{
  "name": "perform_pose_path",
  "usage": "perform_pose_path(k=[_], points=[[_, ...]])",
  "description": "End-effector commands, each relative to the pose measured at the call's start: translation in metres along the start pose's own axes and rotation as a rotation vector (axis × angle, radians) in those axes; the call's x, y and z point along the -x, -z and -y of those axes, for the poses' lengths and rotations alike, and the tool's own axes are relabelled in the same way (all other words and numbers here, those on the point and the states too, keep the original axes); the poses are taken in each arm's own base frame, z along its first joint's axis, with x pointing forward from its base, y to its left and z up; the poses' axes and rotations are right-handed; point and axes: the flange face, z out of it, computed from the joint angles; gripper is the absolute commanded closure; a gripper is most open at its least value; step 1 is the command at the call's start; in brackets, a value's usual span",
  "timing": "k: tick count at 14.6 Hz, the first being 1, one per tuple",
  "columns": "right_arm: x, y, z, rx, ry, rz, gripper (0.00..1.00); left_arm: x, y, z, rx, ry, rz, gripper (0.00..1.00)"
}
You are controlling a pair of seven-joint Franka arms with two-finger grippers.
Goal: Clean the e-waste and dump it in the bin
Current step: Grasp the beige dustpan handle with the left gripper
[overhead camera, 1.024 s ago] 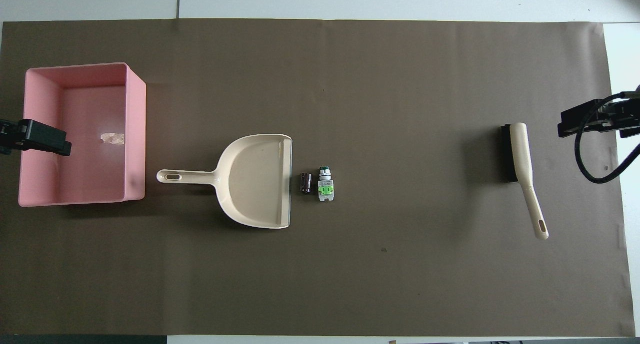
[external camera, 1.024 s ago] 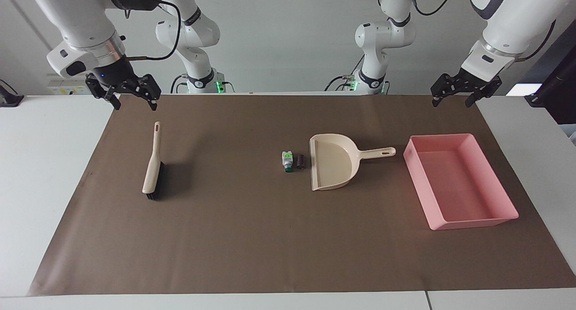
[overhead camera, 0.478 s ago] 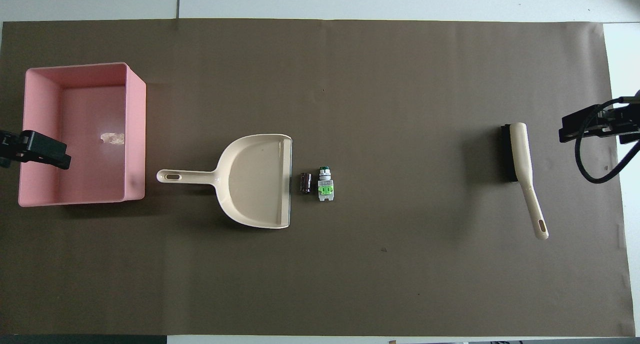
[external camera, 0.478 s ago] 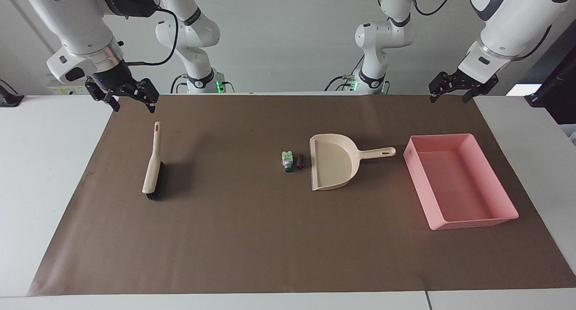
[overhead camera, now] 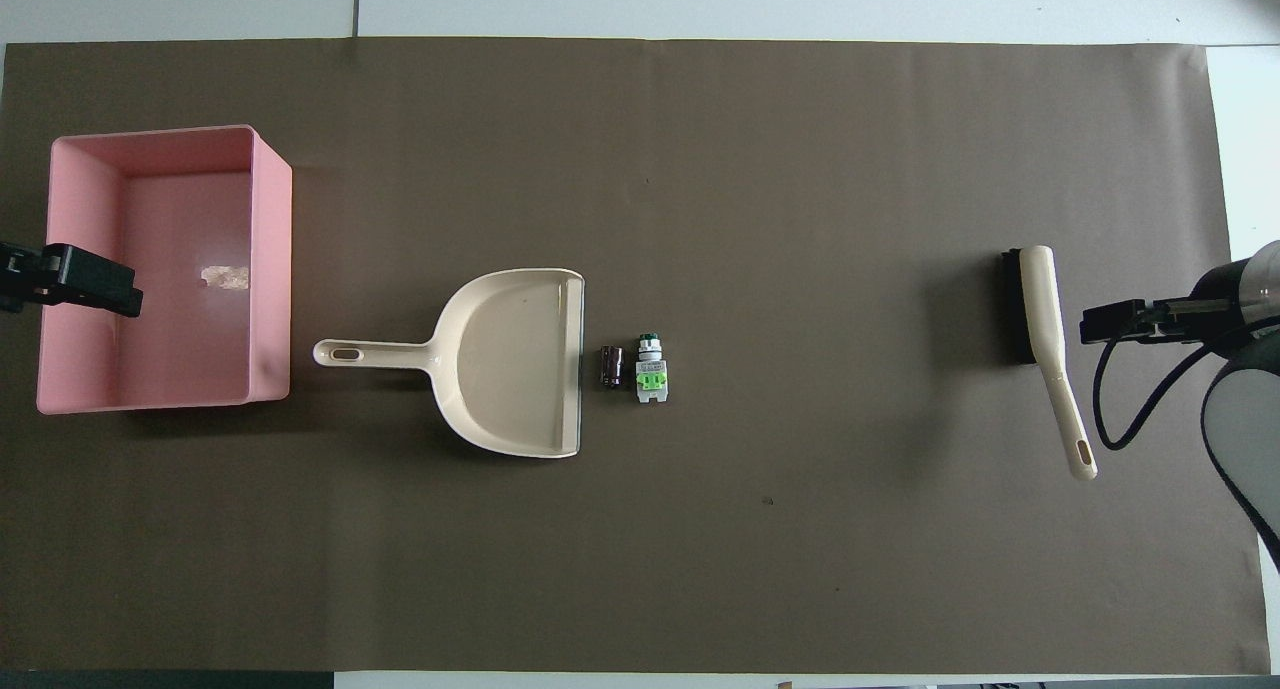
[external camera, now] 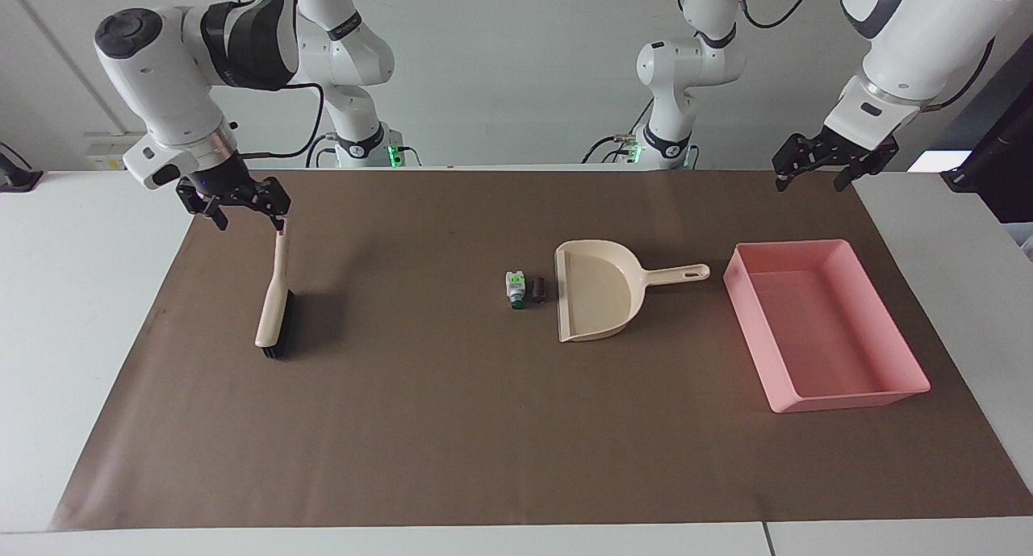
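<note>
A: E-waste first: white-and-green component [external camera: 514, 289] and dark brown cylinder [external camera: 538, 289] side by side with a small gap, just beside the dustpan [external camera: 593, 299] lip, mid-worktop [external camera: 452, 427]. Bin [external camera: 823, 326] sits toward the left arm's end.

B: And your grippers?

A: I've got the right gripper [external camera: 240, 206] near the brush [external camera: 274, 306] head, jaws spread, holding nothing. Left gripper [external camera: 815, 173] waits above the bin, jaws apart too.

B: Risks?

A: Pinching that thin handle at its very end. I reckon the brush could swing, then knock the parts past the dustpan rather than in.
</note>
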Motion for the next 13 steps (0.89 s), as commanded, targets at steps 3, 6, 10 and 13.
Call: perform_pose_path(k=[3,6,10,13], points=[[0.030,-0.088,-0.026,-0.004,0.060,-0.007,0.01,-0.012,-0.014,-0.030,-0.016,-0.301,-0.045,0.05],[0.044,-0.129,-0.034,-0.008,0.052,0.001,0.01,-0.013,-0.034,-0.059,-0.022,-0.534,-0.039,0.05],[0.049,-0.144,-0.037,-0.015,0.048,0.017,0.01,-0.022,-0.076,-0.089,-0.024,-0.689,-0.022,0.05],[0.049,-0.153,-0.037,-0.017,0.057,0.029,0.01,-0.025,-0.113,-0.115,-0.025,-0.779,0.023,0.06]])
